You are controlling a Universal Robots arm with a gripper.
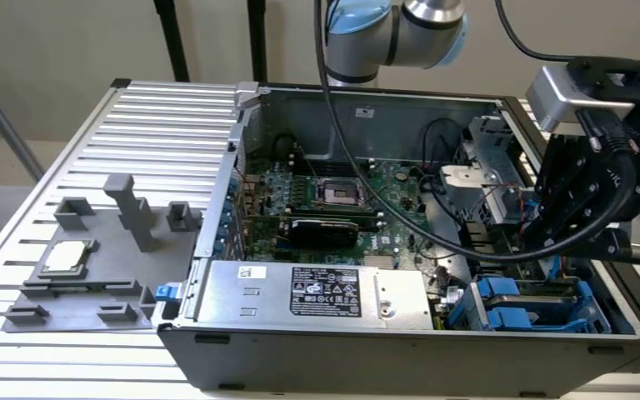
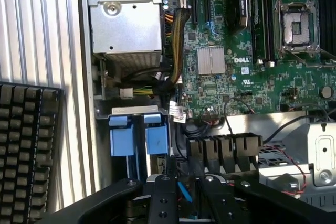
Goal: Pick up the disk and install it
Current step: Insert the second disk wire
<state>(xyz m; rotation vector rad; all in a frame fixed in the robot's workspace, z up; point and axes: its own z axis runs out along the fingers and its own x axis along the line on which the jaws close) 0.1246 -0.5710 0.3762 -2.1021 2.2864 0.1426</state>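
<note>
Blue plastic of the disk [image 2: 185, 192] caddies shows in the drive bay inside the computer case, with no disk pinched between the fingers of the end effector [image 2: 184, 203], so the install step does not seem underway.

Robotics lab or electronics test bench. Ribbed aluminium worktop [image 1: 164, 108]; open PC case [image 1: 409, 350] with bare motherboard [image 1: 332, 200]; grey printed fixture [image 1: 87, 287] holding a chip [image 1: 67, 255]; robot arm [image 1: 409, 33] overhead; keyboard [image 2: 26, 150] alongside.
</note>
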